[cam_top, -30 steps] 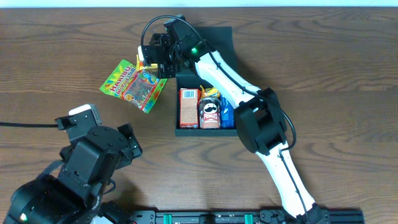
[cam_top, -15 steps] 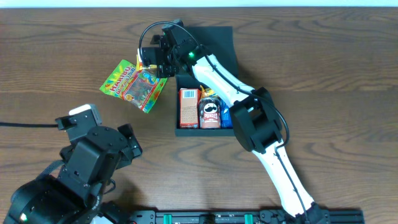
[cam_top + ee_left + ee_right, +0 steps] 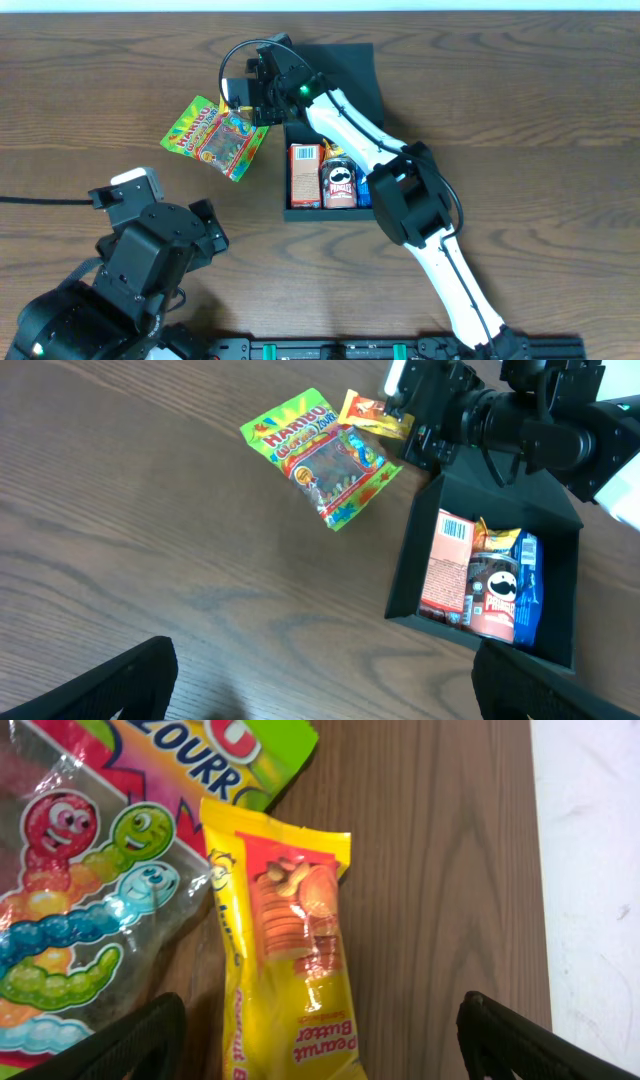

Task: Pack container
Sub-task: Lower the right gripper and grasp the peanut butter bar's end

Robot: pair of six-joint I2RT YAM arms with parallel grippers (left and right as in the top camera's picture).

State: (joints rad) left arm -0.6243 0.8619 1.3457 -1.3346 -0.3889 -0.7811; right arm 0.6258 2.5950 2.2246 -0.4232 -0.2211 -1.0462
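1. The bench (image 3: 520,120) is dark wood grain.
2. The right arm (image 3: 430,200) runs from the 6 o'clock edge of the overhead view toward 11 o'clock and crosses the container (image 3: 355,75).
3. The left arm (image 3: 140,260) sits at 7 o'clock, well apart from all goods.
4. The container stands near the centre of the bench. Its lid lies flat and open on the 12 o'clock side.
5. The tray part holds four items: a red box (image 3: 305,172) at 9 o'clock, a Pringles can (image 3: 338,182) in the middle with a yellow packet behind it, and a blue packet (image 3: 363,185) at 3 o'clock, partly hidden by the arm.
6. A Haribo bag (image 3: 212,138) lies on the bench at 9 o'clock of the container.
7. A yellow peanut-butter packet (image 3: 295,960) lies touching the bag's edge, near the container's 10 o'clock corner.
8. The right pincer (image 3: 320,1050) hangs over this packet. Its fingers are spread wide and hold nothing.
9. The left pincer (image 3: 320,695) is likewise spread wide and empty.
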